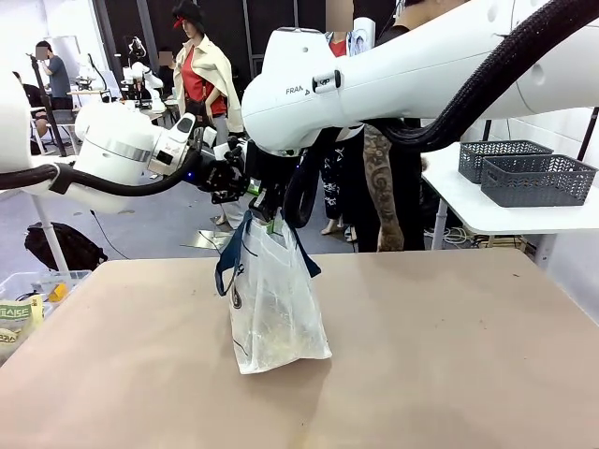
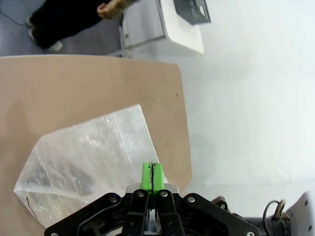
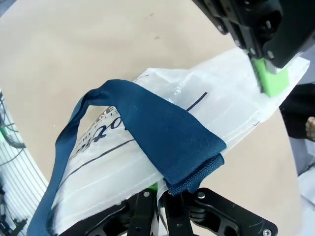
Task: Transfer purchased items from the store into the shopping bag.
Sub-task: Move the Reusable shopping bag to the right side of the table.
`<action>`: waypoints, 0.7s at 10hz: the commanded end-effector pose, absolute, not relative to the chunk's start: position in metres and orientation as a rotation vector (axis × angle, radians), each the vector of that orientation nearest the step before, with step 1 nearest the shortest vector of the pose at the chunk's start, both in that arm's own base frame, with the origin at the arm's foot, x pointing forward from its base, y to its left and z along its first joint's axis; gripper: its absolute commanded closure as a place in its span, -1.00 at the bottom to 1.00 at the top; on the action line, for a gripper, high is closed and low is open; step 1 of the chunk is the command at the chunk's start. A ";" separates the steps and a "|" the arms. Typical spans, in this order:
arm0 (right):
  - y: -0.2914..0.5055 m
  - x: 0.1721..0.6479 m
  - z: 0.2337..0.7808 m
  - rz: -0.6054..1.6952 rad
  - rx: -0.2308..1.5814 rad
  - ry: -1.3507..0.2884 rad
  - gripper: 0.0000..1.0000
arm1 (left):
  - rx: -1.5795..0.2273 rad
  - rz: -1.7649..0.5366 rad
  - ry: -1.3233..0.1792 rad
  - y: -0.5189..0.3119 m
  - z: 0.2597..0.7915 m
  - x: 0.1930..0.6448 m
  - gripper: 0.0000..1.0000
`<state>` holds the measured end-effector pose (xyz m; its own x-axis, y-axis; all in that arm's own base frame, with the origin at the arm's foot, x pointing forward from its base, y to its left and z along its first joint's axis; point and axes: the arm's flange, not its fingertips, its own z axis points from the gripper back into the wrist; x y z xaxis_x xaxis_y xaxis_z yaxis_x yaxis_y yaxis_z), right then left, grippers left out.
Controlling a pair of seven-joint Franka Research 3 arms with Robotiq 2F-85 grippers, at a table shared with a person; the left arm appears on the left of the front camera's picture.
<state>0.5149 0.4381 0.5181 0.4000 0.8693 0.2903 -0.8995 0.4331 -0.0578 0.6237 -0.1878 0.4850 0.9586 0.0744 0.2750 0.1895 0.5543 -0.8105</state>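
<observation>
Broad tan table [image 1: 449,374], mostly bare; wide open surface to right of and in front of the bag, far edge just behind it. Near left table edge, a clear bin [image 1: 28,285] with yellowish packets [image 1: 14,318], well apart from the bag. Beyond the far right corner, a white side table [image 1: 487,210] carrying two dark grey slotted baskets [image 1: 538,178]. Person [image 1: 393,187] in dark clothes standing at far side, behind the arms, between the two tables.

Shopping bag [image 1: 276,313] upright near table centre, slightly left, base resting on the tabletop, top rim lifted and pinched at one spot. Navy strap handles [image 1: 229,262] drooping down the bag's left side and over its rim.

Left gripper [image 2: 153,174] closed by the bag's rim; green pads pressed flat together with nothing between, bag body spreading away below. Right gripper [image 3: 160,189] closed on the opposite rim, just beside the folded strap end [image 3: 192,172]. Both grippers close together above the bag mouth, crowding it; mouth held narrow. Bag contents: cannot tell through the translucent plastic.
</observation>
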 end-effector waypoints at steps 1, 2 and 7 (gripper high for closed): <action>0.432 0.503 0.509 1.119 0.109 -0.310 1.00 | -0.925 0.007 -0.338 -0.192 0.487 0.616 1.00; 0.433 0.503 0.509 1.121 0.107 -0.307 1.00 | -0.940 -0.005 -0.334 -0.193 0.487 0.619 1.00; 0.436 0.502 0.506 1.113 0.096 -0.303 1.00 | -0.941 -0.048 -0.332 -0.202 0.495 0.622 0.17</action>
